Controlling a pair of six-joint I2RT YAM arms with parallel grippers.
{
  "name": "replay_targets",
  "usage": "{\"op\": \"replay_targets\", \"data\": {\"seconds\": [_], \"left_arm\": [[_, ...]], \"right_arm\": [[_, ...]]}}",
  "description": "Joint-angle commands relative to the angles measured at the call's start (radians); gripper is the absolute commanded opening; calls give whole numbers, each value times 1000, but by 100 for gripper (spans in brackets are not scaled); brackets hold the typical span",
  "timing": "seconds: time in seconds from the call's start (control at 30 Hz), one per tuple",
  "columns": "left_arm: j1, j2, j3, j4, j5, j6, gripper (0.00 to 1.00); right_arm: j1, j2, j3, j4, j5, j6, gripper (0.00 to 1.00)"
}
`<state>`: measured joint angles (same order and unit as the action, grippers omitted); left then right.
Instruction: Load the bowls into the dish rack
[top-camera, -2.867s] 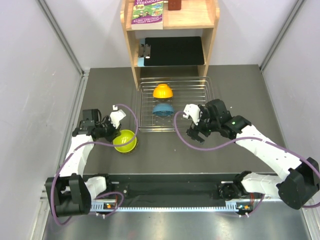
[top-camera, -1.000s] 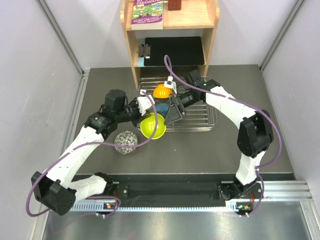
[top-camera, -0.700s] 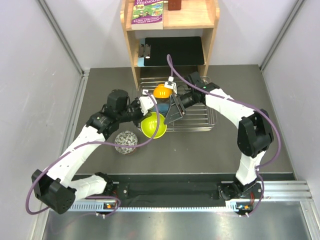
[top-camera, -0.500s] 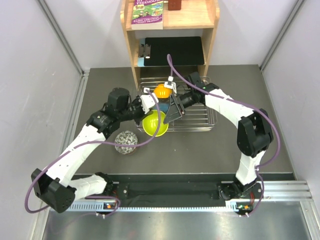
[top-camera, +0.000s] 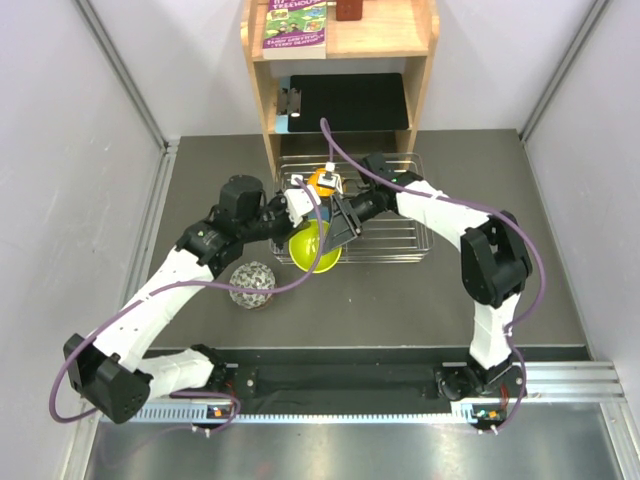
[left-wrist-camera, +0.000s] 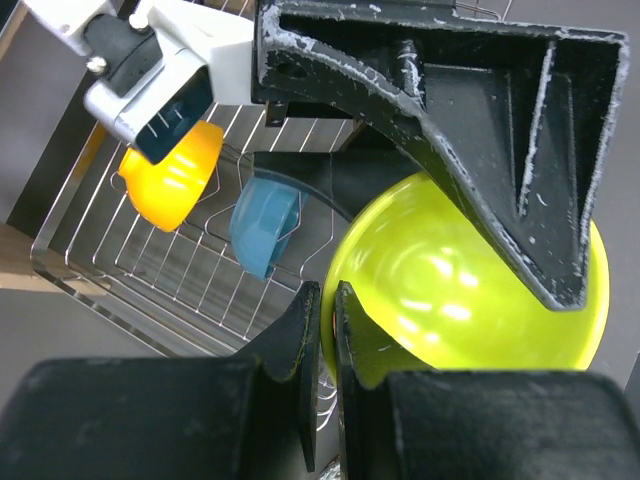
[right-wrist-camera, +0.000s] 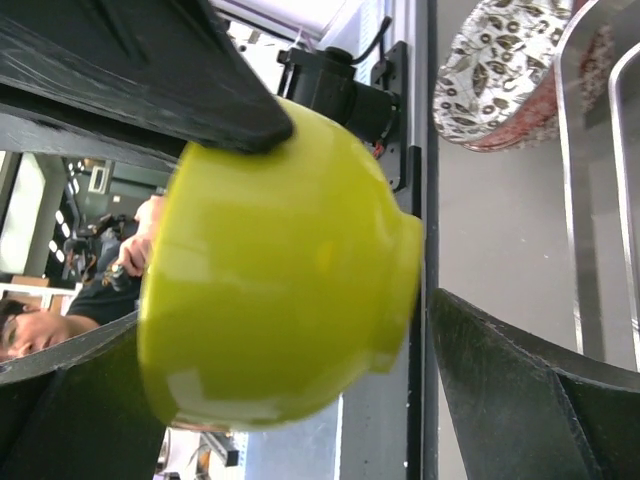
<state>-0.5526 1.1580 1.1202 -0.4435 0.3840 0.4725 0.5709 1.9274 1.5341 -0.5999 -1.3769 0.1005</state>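
Note:
My left gripper (top-camera: 303, 225) is shut on the rim of the lime-green bowl (top-camera: 314, 248) and holds it tilted at the dish rack's (top-camera: 400, 238) front-left corner. My right gripper (top-camera: 337, 232) is open, with its fingers on either side of that bowl (right-wrist-camera: 270, 290). In the left wrist view my left gripper (left-wrist-camera: 321, 312) pinches the lime bowl (left-wrist-camera: 470, 310), and a right finger (left-wrist-camera: 470, 120) lies across it. The orange bowl (left-wrist-camera: 170, 180) and blue bowl (left-wrist-camera: 262, 225) stand in the rack (left-wrist-camera: 150, 270). The net-patterned bowl (top-camera: 252, 284) sits upright on the table. Its outside is pinkish.
A wooden shelf unit (top-camera: 270, 110) stands right behind the rack, with a black item (top-camera: 350, 102) on its lower shelf. White walls close both sides. A patterned bowl (right-wrist-camera: 505, 70) shows at the upper right of the right wrist view.
My left gripper has lifted the lime bowl off the table and carried it right to the rack's front-left corner. My right gripper has swung over the rack and now straddles the bowl.

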Motion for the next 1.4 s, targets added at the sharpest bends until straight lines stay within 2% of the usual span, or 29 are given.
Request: {"op": "replay_targets", "data": {"seconds": [0.0,0.3,0.7,0.77,0.8,0.83,0.9,0.93,1.13,1.3,1.37], "left_arm": [[-6,5,46,83,7,-18,0],[-7,-3,26,92,4,-23,0],[-9,-4,15,92,19,-17,2],[-7,-6,12,92,23,-14,16],[-9,-9,10,92,24,-12,34],[-9,-12,10,91,26,-12,38],[-9,-14,9,88,33,-9,53],[-9,-17,9,85,35,-11,57],[-9,-26,3,85,36,-6,66],[-6,-44,4,83,21,-12,68],[-1,-52,4,85,7,-20,75]], "right_arm": [[23,4,69,3,-62,-19,98],[26,5,77,-5,-97,-27,84],[27,25,87,-5,-149,-33,47],[27,27,89,-5,-148,-35,38],[27,24,90,-5,-146,-36,35],[27,24,90,-5,-145,-38,27],[24,16,92,-5,-128,-42,21],[24,13,92,-5,-123,-42,19],[11,5,83,-3,-88,-47,15],[0,5,78,-1,-56,-51,15],[-8,2,72,-1,-33,-53,14]]}}
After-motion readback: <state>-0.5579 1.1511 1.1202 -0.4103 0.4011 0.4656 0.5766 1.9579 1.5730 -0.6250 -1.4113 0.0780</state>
